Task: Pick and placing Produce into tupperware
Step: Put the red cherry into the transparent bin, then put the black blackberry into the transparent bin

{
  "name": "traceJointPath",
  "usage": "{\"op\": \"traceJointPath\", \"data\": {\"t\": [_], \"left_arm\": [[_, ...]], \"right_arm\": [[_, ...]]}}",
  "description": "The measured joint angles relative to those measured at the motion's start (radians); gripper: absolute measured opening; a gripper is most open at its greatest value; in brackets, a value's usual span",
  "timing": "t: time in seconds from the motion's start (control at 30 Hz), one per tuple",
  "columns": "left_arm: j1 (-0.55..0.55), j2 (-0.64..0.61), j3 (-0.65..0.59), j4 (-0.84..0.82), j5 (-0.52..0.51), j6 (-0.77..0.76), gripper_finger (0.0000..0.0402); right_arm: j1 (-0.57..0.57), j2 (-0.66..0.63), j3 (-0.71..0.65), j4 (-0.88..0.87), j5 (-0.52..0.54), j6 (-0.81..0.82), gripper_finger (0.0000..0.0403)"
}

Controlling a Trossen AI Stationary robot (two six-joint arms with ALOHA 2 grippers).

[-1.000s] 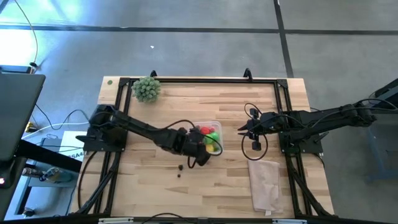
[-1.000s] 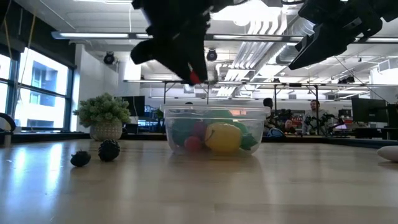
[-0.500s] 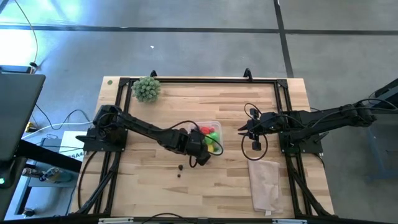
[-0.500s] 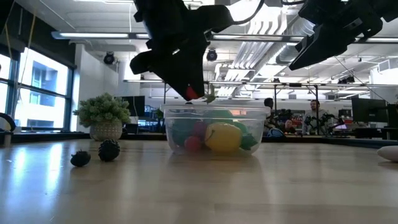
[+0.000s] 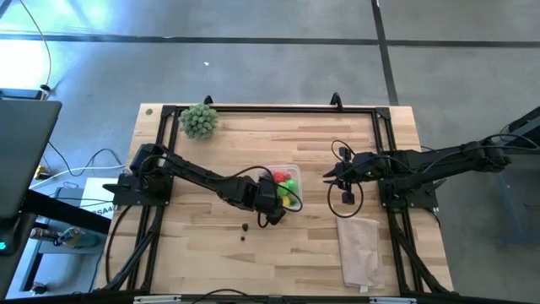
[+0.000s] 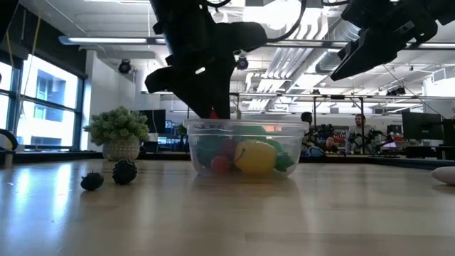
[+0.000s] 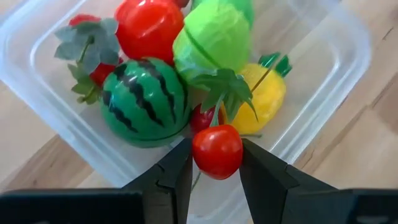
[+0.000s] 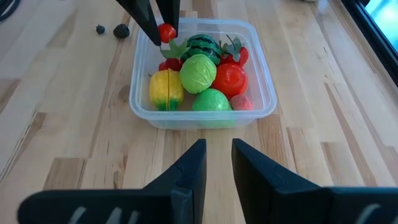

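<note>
**A red tomato held over the corner of my tub**

Much is hidden from above; in the high view my left arm covers the near side of the small clear plastic squarish tub, and the two tiny dark berries on the pale wooden desk are mere specks there; in the low view they show as one small dark lump and a rounder bristly one beside it, left of the tub, too dim to tell more; the tub's wall blurs whatever lies behind it in that view.

My left jaws are clamped on a small glossy red toy tomato with a green leafy stalk, held just above the tub's rim at one corner; it does not touch the pile beneath. Inside the tub lie a dark-striped green watermelon ball, a pale green cabbage-like ball, a yellow lemon-shaped fruit, a larger red tomato, a second green ball and smaller red pieces half buried under leaves; how many, I cannot tell.

My right jaws hover well apart from the tub, fingers slightly parted and holding nothing; a folded beige cloth lies on the desk near them; a bushy pale-green potted plant stands at the far left corner. I can read no writing anywhere.
</note>
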Motion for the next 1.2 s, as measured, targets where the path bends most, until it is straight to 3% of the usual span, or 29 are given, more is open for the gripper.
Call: {"op": "traceJointPath", "data": {"t": [0.6,0.93,1.2], "left_arm": [[0.000,0.030,0.001,0.017,0.013,-0.005,0.0111],[0.000,0.030,0.001,0.011,0.012,0.032,0.0163],[-0.001,-0.011,0.001,0.007,0.013,0.050,0.0158]], "right_arm": [[0.000,0.000,0.000,-0.002,0.000,0.000,0.0067],[0.000,0.000,0.000,-0.001,0.000,0.000,0.0067],[0.000,0.000,0.000,0.000,0.000,0.000,0.0067]]}}
